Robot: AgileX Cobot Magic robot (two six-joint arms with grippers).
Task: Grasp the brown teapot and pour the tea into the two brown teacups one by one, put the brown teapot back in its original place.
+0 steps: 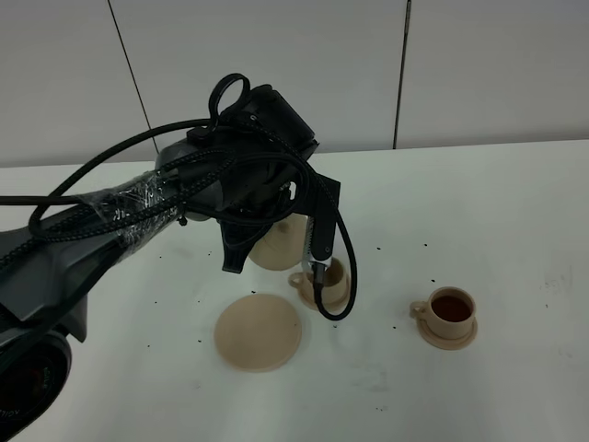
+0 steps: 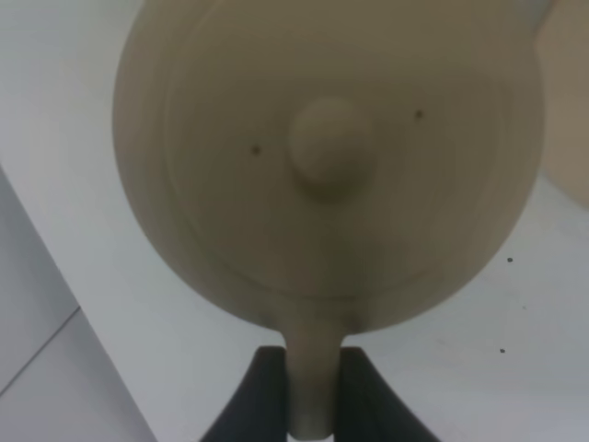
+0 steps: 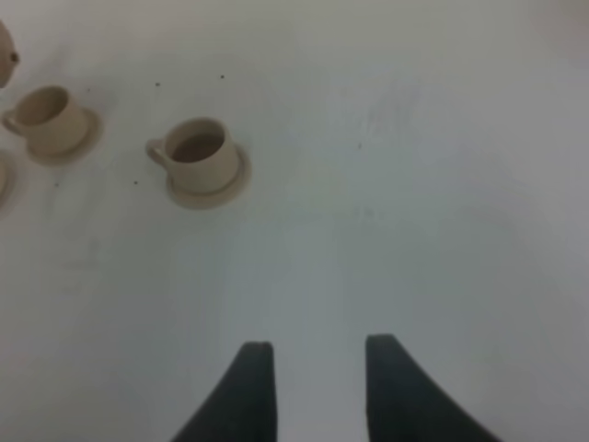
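Observation:
The brown teapot point(image 1: 279, 245) is held by its handle in my left gripper point(image 1: 276, 224), just behind the left teacup point(image 1: 324, 282). In the left wrist view the teapot's lid and knob point(image 2: 331, 147) fill the frame, and my left gripper point(image 2: 313, 396) is shut on the handle. The right teacup point(image 1: 449, 315) on its small saucer holds dark tea. The wide flat saucer point(image 1: 259, 331) lies bare at the front left. My right gripper point(image 3: 313, 387) is open and empty over bare table; both cups show in its view, the nearer one point(image 3: 198, 157) and the farther one point(image 3: 53, 118).
The left arm and its black cables point(image 1: 138, 203) cover much of the left and centre of the white table point(image 1: 515, 212). Small dark specks point(image 1: 405, 249) are scattered around the cups. A grey panelled wall stands behind the table.

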